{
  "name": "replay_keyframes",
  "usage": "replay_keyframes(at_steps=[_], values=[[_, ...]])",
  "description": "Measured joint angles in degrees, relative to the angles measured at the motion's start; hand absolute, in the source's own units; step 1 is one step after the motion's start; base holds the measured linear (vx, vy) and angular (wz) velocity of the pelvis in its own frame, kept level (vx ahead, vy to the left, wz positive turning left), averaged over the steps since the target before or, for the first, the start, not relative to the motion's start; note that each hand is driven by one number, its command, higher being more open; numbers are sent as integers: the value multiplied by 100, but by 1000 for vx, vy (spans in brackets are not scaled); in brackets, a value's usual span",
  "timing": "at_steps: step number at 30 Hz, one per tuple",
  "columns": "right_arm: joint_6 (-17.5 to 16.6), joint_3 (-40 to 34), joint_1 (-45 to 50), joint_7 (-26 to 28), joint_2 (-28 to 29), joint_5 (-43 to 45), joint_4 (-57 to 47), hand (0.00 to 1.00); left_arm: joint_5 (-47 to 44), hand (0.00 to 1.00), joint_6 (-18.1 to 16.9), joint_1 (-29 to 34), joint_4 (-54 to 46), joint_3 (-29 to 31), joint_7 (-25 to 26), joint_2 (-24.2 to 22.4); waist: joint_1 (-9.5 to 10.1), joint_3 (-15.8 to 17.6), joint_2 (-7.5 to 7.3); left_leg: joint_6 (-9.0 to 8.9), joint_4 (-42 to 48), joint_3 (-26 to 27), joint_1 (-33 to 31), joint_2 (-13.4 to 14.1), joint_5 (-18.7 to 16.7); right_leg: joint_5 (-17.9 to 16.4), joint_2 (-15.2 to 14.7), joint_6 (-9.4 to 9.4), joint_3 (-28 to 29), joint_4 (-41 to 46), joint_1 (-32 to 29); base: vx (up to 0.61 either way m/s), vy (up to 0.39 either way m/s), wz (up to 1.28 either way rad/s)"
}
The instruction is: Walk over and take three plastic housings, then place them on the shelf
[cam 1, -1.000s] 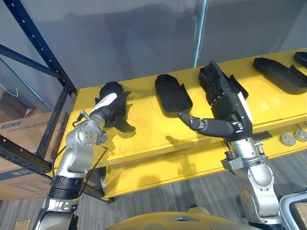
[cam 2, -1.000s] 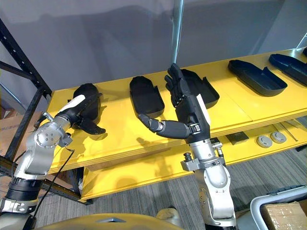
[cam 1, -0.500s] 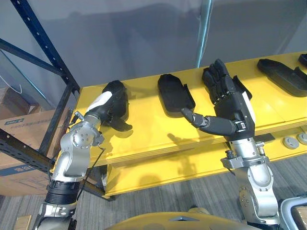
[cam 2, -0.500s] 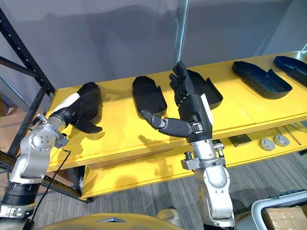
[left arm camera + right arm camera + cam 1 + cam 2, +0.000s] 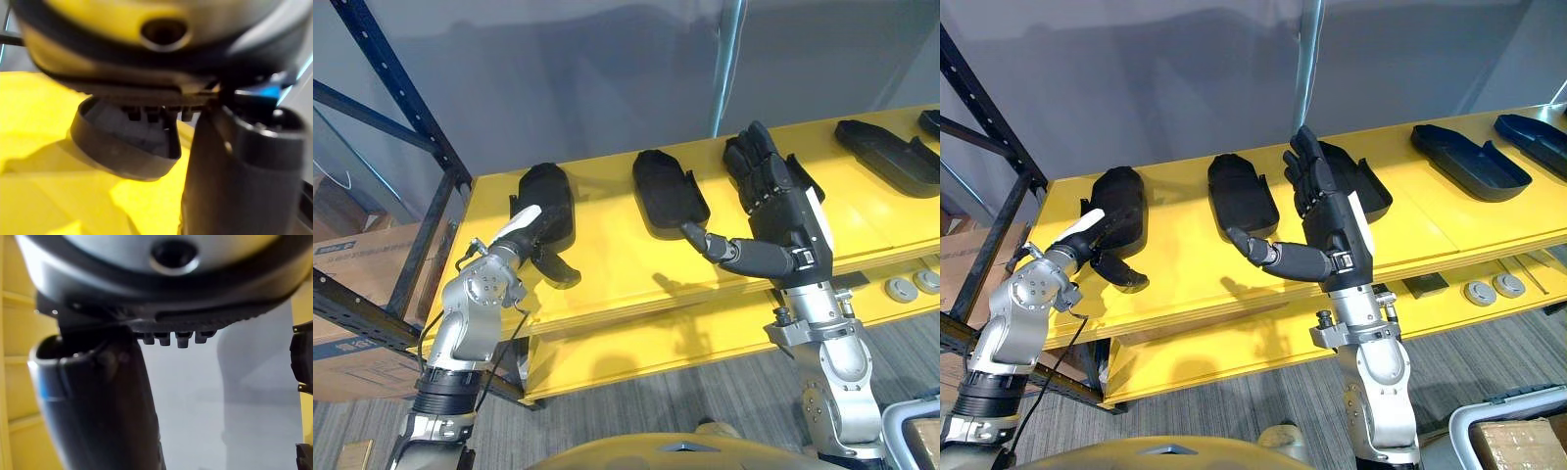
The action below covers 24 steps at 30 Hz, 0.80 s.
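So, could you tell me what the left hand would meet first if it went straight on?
Probably the leftmost black housing on the yellow shelf: the left hand aims its open fingers at that housing's near end, close by; whether they touch is unclear.

A cardboard box (image 5: 362, 269) sits at the far left, with grey carpet floor (image 5: 705, 392) below and a grey wall (image 5: 558, 88) behind. Two round grey discs (image 5: 1479, 291) lie side by side at the right. Near them, another box (image 5: 1518, 443) sits in a pale bin (image 5: 1503, 399).

left hand (image 5: 536, 240) low, fingers extended, right hand (image 5: 781, 220) raised, fingers straight
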Motion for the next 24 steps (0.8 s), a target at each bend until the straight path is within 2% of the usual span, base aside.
replay_keyframes(at_steps=[14, 17, 24], values=[[-1, 65, -79, 42, -1, 12, -37, 100, -13, 100, 48, -4, 15, -37, -562, 94, 13, -23, 35, -1, 1, 9, 1, 5, 0, 2, -1, 1, -7, 1, 12, 0, 0, 0], [-1, 65, -79, 41, -1, 12, -38, 100, -23, 100, 41, -5, -34, -36, -597, 237, 12, -29, 44, -1, 2, 9, 1, 5, 0, 2, -2, 1, -9, 2, 15, 0, 0, 0], [-1, 64, -79, 63, -3, 13, -39, 100, -32, 100, -52, -18, -37, -34, -607, 254, 61, -64, 98, -2, 1, 9, -2, 6, -1, 2, -4, 2, -17, 3, 16, 0, 0, 0]])
